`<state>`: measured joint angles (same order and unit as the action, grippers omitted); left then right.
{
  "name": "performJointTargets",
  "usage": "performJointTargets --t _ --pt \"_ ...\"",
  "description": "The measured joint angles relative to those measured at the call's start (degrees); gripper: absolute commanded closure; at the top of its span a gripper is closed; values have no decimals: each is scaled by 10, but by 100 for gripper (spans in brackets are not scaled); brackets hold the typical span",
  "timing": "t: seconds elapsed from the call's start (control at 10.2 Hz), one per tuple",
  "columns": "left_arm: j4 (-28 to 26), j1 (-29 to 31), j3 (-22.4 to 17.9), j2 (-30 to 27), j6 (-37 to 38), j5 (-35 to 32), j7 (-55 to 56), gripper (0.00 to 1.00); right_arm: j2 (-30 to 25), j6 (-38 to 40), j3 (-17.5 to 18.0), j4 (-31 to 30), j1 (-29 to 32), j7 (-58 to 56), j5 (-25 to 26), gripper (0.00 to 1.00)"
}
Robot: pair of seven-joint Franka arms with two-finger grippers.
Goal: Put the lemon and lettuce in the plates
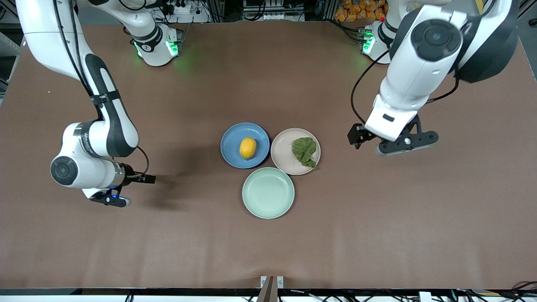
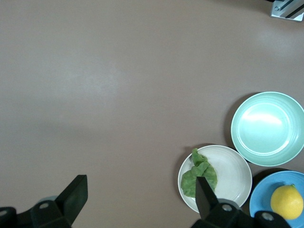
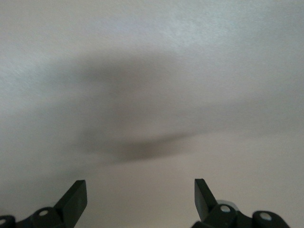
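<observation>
Lemon (image 1: 247, 148) and lettuce (image 1: 304, 151) plated — left gripper (image 1: 388, 144), right gripper (image 1: 110, 198) spread wide, empty.

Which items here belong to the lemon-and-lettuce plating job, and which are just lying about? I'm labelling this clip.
Part of the job:
lemon, lying in the blue plate
lettuce, lying in the beige-pink plate

Just lying about:
mint green plate, nothing in it, nearer to the front camera than the other two

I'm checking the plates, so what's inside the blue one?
The blue plate holds only the lemon, sitting near its middle. The patch of plate right under the lemon is covered, so nothing can be seen there.
</observation>
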<state>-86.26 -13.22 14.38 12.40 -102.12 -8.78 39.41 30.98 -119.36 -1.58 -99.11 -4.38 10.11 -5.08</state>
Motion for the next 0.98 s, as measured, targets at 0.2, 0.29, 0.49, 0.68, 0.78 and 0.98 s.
performJointTargets --t 0.2,0.29,0.49,0.68,0.78,0.98 --pt "0 0 0 -15 6 0 0 0 -34 -21 0 -49 12 -43 1 0" --pt "0 0 0 -21 10 0 0 0 -54 -27 0 -71 18 -67 1 0" --pt "0 0 0 -30 12 0 0 0 -114 -35 0 -125 22 -88 8 0" --pt "0 1 0 -34 12 0 -1 0 -187 -38 1 -172 22 -90 22 0" --pt "1 3 0 -35 12 0 -10 0 -217 -39 0 -180 24 -90 42 0" --pt "1 16 -3 -40 22 0 -60 0 -263 -39 0 -180 38 -92 72 0"
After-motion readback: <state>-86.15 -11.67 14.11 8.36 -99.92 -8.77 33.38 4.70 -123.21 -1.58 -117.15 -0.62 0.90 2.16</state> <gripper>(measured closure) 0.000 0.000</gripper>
